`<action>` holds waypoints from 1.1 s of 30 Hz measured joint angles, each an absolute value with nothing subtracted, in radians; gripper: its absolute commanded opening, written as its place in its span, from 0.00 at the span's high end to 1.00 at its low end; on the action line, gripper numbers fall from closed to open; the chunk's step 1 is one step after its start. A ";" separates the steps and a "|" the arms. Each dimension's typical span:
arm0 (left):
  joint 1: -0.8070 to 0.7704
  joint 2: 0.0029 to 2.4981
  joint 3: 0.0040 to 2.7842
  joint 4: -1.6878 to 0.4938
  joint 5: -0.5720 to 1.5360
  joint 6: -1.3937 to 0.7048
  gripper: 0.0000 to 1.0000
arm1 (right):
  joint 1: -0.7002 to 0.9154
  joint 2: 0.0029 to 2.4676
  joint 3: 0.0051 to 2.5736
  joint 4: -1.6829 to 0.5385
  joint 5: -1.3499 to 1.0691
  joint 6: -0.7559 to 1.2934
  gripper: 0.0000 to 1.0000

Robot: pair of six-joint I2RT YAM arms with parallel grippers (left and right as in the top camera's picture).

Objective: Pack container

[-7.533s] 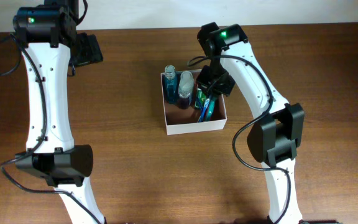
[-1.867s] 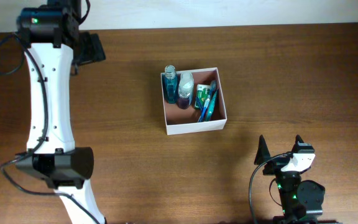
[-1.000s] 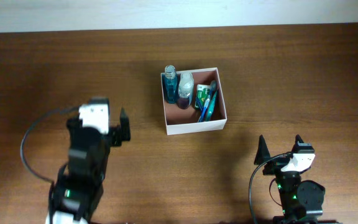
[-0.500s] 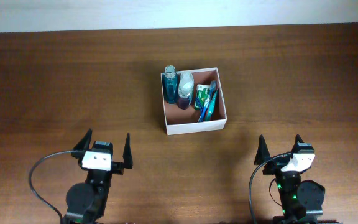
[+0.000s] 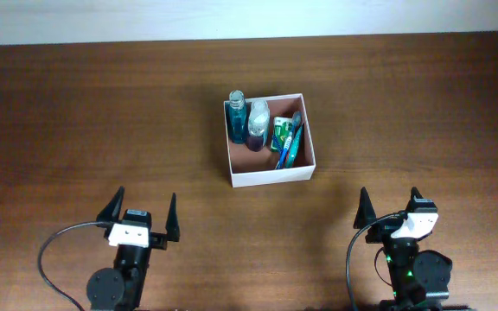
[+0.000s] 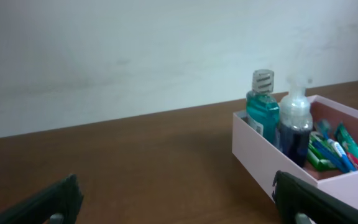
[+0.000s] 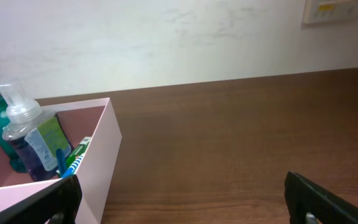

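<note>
Now both tools are idling wide apart at the near edge, and the container is sitting packed at mid-table.

The container (image 5: 271,179) is resting on the table (image 5: 102,112) toward the far centre, well apart from both arms. Inside it, a teal bottle (image 5: 236,117) and a pump bottle (image 5: 256,126) holding dark liquid are standing upright along the left wall, while a green packet (image 5: 280,133) and some toothbrushes (image 5: 290,147) are lying toward the right side. The left tool (image 5: 143,208) is hovering raised at the front left, its fingers (image 6: 53,200) spreading wide with nothing between them. The right tool (image 5: 389,201) is doing likewise at the front right. The left wrist camera is facing the container ahead to its right, and the right wrist camera is facing it ahead to its left.
</note>
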State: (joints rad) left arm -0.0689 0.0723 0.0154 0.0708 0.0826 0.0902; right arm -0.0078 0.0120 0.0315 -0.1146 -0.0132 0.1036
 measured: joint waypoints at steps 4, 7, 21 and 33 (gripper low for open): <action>-0.069 0.018 0.014 0.012 0.094 0.090 0.01 | -0.008 0.012 0.031 -0.115 -0.014 0.105 0.01; -0.069 0.015 0.014 -0.037 0.097 0.091 0.01 | -0.008 0.012 0.031 -0.115 -0.014 0.105 0.01; -0.069 0.015 0.013 -0.067 0.098 0.090 0.01 | -0.008 0.012 0.031 -0.115 -0.013 0.105 0.02; -0.069 0.015 0.013 -0.067 0.098 0.091 0.01 | -0.008 0.012 0.031 -0.115 -0.014 0.104 0.01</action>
State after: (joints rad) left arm -0.0689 0.0147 0.0128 -0.0673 0.0978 0.0906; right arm -0.0078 0.0120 0.0315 -0.1146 -0.0135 0.1043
